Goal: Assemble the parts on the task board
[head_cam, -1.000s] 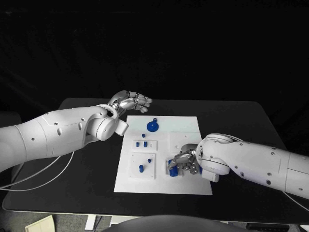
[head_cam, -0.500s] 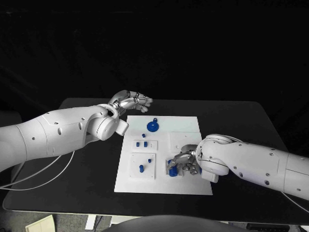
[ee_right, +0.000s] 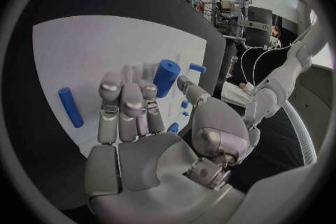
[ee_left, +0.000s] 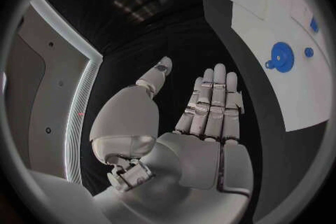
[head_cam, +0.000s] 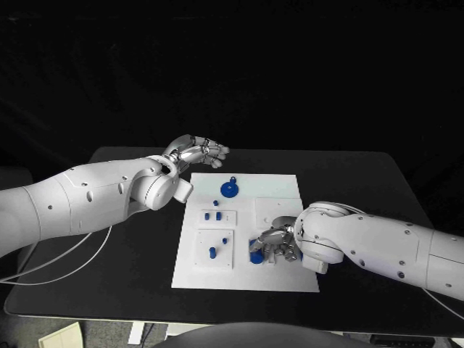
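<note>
The white task board (head_cam: 279, 194) lies mid-table. My right hand (head_cam: 277, 245) is low over its near right part. Its thumb and fingertips (ee_right: 148, 89) pinch a blue cylinder (ee_right: 166, 77), which shows under the hand as a blue part (head_cam: 256, 255). Another blue cylinder (ee_right: 70, 106) lies flat on the board beside that hand. A blue disc (head_cam: 229, 190) sits near the board's far edge, and small blue pegs (head_cam: 212, 215) stand in the left blocks. My left hand (head_cam: 196, 152) hovers off the board's far left corner, its fingers (ee_left: 213, 103) straight and holding nothing.
Black table (head_cam: 138, 239) surrounds the board, with free room on both sides. A pale cable (head_cam: 70, 262) hangs under my left arm near the table's left edge. From the left wrist, the board (ee_left: 280, 17) and the disc (ee_left: 282, 56) are visible beyond the fingers.
My right hand and the blue cylinder in it have shifted very slightly to the left over the board. The left arm has not moved.
</note>
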### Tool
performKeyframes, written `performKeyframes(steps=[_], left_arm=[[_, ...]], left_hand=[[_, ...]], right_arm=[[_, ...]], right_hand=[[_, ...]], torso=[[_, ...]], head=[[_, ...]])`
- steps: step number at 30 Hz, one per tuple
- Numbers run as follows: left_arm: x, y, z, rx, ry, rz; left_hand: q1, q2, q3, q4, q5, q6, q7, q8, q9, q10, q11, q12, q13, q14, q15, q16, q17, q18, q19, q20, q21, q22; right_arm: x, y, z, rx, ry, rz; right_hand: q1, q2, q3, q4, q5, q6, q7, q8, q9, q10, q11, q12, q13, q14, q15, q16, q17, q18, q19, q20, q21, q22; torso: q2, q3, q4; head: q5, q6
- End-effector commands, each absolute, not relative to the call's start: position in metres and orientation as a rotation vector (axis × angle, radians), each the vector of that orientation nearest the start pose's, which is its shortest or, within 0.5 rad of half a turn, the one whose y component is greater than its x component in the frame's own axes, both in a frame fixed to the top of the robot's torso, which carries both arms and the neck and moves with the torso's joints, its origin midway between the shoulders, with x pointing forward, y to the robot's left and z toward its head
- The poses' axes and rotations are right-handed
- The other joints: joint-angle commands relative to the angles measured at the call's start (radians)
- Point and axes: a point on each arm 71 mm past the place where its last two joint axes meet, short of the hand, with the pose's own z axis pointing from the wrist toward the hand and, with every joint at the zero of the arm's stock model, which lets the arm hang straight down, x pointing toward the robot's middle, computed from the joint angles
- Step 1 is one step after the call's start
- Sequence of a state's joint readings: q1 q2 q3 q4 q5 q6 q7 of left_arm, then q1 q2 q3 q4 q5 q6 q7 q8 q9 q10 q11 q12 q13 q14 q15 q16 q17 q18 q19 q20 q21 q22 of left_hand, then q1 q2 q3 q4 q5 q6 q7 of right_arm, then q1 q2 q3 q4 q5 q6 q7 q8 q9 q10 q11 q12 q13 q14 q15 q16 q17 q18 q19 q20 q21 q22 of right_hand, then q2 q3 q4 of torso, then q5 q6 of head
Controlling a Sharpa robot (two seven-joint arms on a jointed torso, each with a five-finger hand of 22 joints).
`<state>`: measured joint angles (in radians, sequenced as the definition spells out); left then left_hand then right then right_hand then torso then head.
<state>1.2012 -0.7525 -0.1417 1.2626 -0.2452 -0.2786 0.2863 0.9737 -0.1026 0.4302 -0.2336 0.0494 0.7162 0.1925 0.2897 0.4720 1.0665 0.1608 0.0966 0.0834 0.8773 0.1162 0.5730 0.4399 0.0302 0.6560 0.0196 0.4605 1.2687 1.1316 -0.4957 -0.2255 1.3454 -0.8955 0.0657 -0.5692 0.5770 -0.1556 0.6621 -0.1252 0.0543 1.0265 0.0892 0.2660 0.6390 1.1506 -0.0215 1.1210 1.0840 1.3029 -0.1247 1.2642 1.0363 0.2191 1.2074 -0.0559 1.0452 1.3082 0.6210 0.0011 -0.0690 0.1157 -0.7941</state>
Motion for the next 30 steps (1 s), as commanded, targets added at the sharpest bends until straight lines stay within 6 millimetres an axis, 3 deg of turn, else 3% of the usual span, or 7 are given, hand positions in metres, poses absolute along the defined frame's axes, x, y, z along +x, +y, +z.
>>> performKeyframes(steps=[1,11,18,26,30], left_arm=[[0.519,0.239,-0.23,-0.929,1.619,-1.243],[0.519,0.239,-0.23,-0.929,1.619,-1.242],[0.519,0.241,-0.23,-0.931,1.619,-1.239],[0.519,0.242,-0.23,-0.932,1.617,-1.237],[0.519,0.242,-0.23,-0.931,1.617,-1.239]], left_hand=[[-0.008,-0.002,0.0,0.006,0.002,-0.008,0.023,0.006,-0.001,0.003,0.006,-0.005,0.001,0.005,0.003,-0.004,0.001,0.012,0.004,0.0,-0.005,0.001],[-0.008,-0.003,0.0,0.006,0.002,-0.008,0.023,0.007,-0.001,0.003,0.006,-0.005,0.001,0.006,0.003,-0.005,0.002,0.012,0.005,0.0,-0.005,0.001],[-0.008,-0.002,0.0,0.007,0.002,-0.008,0.023,0.007,-0.001,0.003,0.006,-0.005,0.001,0.006,0.003,-0.005,0.002,0.012,0.005,0.0,-0.006,0.002],[-0.008,-0.002,0.0,0.007,0.002,-0.008,0.023,0.007,-0.001,0.003,0.006,-0.005,0.001,0.006,0.003,-0.005,0.002,0.012,0.005,0.0,-0.006,0.002],[-0.008,-0.003,0.0,0.007,0.002,-0.008,0.023,0.007,-0.001,0.003,0.006,-0.005,0.001,0.006,0.003,-0.005,0.003,0.012,0.005,0.0,-0.006,0.002]], right_arm=[[0.437,-0.096,-0.325,0.164,2.565,0.486],[0.435,-0.097,-0.323,0.159,2.549,0.537],[0.428,-0.106,-0.321,0.139,2.558,0.56],[0.423,-0.116,-0.319,0.107,2.57,0.557],[0.422,-0.117,-0.32,0.087,2.58,0.544]], right_hand=[[-0.003,-0.009,-0.019,-0.005,-0.005,-0.011,0.0,-0.006,0.003,-0.007,-0.001,-0.005,0.001,-0.001,-0.004,-0.007,0.001,0.043,-0.003,-0.005,0.0,0.003],[-0.035,-0.011,-0.09,-0.023,-0.005,-0.016,-0.002,-0.008,0.01,-0.011,-0.003,-0.006,0.003,-0.004,-0.006,-0.012,0.004,0.043,-0.011,-0.013,-0.005,0.0],[0.008,-0.011,-0.096,-0.064,-0.005,-0.014,-0.002,-0.008,0.014,-0.009,-0.004,-0.006,0.004,-0.002,-0.007,-0.014,0.006,0.043,-0.01,-0.019,-0.006,-0.001],[0.031,-0.019,-0.101,-0.082,-0.005,-0.013,-0.003,-0.008,0.017,-0.007,-0.004,-0.006,0.005,-0.001,-0.008,-0.016,0.007,0.043,-0.007,-0.02,-0.007,-0.003],[0.096,-0.012,-0.095,-0.123,-0.005,-0.01,-0.004,-0.007,0.02,-0.003,-0.006,-0.005,0.005,0.001,-0.009,-0.016,0.009,0.043,-0.003,-0.022,-0.005,-0.004]], torso=[[0.0,-0.0001,0.0004],[0.0,-0.0002,0.0002],[0.0,-0.0001,0.0001],[-0.001,0.0008,-0.001],[0.0,0.0007,-0.0016]], head=[[0.001,0.0],[0.002,0.002],[0.002,0.004],[0.003,0.005],[0.002,0.005]])
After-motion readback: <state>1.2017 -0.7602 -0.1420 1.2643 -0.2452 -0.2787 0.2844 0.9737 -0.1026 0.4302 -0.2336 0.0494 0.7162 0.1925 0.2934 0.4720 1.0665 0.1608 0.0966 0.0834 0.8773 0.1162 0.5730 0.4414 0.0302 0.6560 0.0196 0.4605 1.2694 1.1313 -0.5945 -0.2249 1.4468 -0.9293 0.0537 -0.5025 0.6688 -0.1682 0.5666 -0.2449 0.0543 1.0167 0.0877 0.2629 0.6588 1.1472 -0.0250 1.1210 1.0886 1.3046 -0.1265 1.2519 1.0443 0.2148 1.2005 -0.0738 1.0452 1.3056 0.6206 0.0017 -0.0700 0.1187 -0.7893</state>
